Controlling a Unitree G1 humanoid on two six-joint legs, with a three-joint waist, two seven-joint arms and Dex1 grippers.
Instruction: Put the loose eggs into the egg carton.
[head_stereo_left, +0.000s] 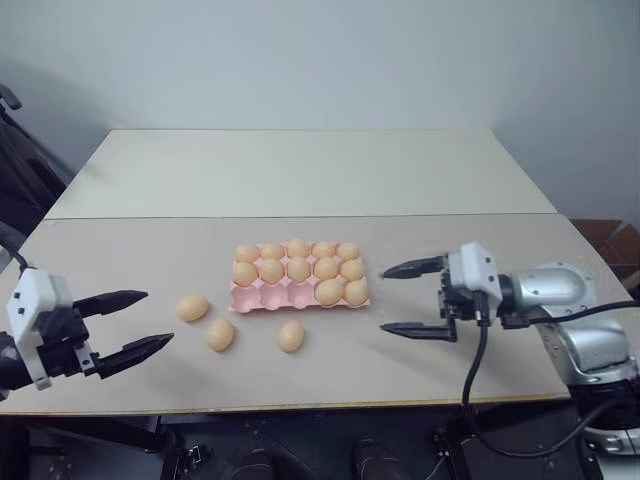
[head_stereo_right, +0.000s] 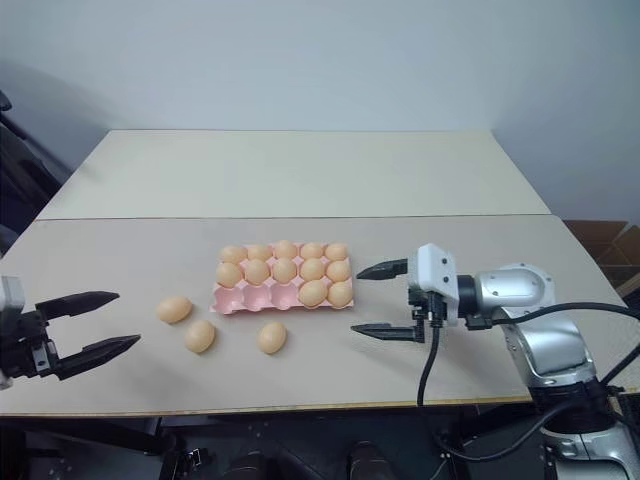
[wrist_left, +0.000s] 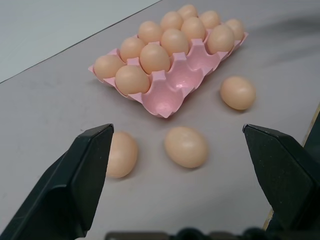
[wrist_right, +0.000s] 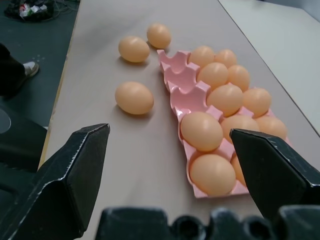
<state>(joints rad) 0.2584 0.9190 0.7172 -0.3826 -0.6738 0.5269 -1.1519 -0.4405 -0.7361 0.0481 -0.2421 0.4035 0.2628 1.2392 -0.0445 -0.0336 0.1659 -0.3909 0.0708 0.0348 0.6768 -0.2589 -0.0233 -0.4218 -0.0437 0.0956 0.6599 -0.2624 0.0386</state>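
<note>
Left eye view | smooth oval loose eggs (head_stereo_left: 219, 333) | moulded pink egg carton (head_stereo_left: 262, 299)

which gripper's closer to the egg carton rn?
Right. The right gripper hangs open just off the end of the egg carton where the near row holds two eggs. The left gripper is open near the table edge, beyond the loose eggs.

The left gripper (head_stereo_left: 135, 320) hovers low at the robot's left, black fingers spread wide and empty. The right gripper (head_stereo_left: 402, 298) reaches in sideways from the right, likewise wide open.
</note>
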